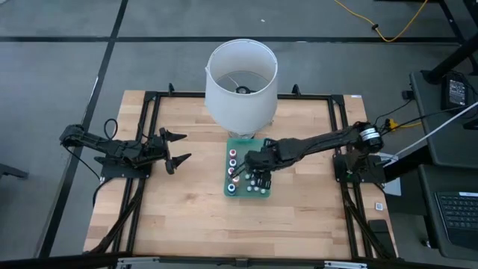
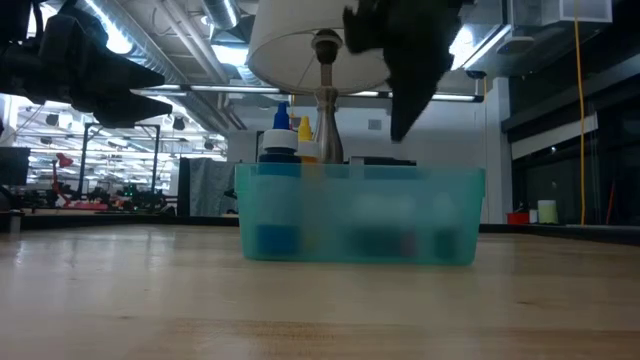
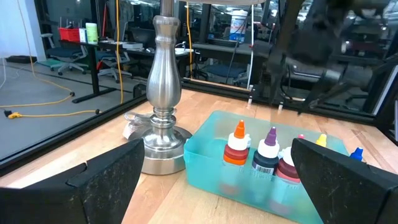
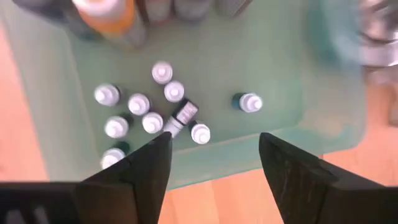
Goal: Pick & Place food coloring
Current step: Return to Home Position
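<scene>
Return-home step: right gripper [image 4: 214, 149], released and empty, above bin [image 4: 267, 56] of food coloring [image 4: 138, 104], must lift clear; left gripper [image 1: 179, 147] released, idle

You will find no readable text, brand, number or sign in any view. The labels on the food coloring bottles [image 3: 269, 155] standing in the green bin [image 3: 210, 167] are too blurred to make out.

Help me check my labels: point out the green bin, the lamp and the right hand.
green bin [image 2: 400, 215], low view, front wall.
lamp [image 3: 166, 68], left wrist view, metal stem.
right hand [image 4: 215, 140], right wrist view, midway between its open fingertips.
</scene>
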`<state>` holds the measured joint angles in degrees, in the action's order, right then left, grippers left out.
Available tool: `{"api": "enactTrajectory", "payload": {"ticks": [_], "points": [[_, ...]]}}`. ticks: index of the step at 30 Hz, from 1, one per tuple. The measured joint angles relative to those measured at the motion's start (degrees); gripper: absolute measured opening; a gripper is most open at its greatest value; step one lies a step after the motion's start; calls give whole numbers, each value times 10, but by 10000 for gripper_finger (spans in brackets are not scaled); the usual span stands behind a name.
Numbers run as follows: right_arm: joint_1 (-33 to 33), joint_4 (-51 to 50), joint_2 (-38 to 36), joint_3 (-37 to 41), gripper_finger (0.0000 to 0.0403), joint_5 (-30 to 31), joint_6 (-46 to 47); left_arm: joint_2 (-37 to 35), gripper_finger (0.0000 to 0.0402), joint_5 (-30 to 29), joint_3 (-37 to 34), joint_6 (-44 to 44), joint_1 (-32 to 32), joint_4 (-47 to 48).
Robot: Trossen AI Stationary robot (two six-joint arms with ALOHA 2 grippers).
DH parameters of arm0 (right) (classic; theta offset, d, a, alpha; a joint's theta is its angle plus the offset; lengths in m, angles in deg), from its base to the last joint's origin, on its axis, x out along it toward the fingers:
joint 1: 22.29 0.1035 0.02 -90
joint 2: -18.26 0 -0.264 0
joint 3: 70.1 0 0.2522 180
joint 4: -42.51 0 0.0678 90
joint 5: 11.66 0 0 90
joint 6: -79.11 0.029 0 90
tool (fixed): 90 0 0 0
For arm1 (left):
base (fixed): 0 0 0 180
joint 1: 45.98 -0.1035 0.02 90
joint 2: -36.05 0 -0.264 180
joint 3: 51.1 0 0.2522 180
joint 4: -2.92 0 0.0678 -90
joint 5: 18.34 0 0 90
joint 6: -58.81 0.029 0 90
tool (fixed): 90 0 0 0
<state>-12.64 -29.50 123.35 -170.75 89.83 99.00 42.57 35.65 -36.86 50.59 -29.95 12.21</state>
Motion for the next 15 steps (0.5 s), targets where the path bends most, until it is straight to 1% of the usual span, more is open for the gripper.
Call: {"api": "enactTrajectory", "payload": {"ticks": [3, 5, 9, 12, 13, 15], "points": [[-2, 15, -32, 18, 259, -4, 38, 0, 400, 0, 0, 0, 0, 0], [-8, 37, -54, 44, 279, -28, 65, 0, 400, 0, 0, 0, 0, 0], [-23, 75, -96, 104, 336, -83, 122, 0, 400, 0, 0, 0, 0, 0], [-24, 94, -127, 142, 384, -103, 146, 0, 400, 0, 0, 0, 0, 0], [-24, 100, -138, 154, 391, -105, 154, 0, 400, 0, 0, 0, 0, 0], [-23, 127, -163, 178, 392, -121, 160, 0, 400, 0, 0, 0, 0, 0]]}}
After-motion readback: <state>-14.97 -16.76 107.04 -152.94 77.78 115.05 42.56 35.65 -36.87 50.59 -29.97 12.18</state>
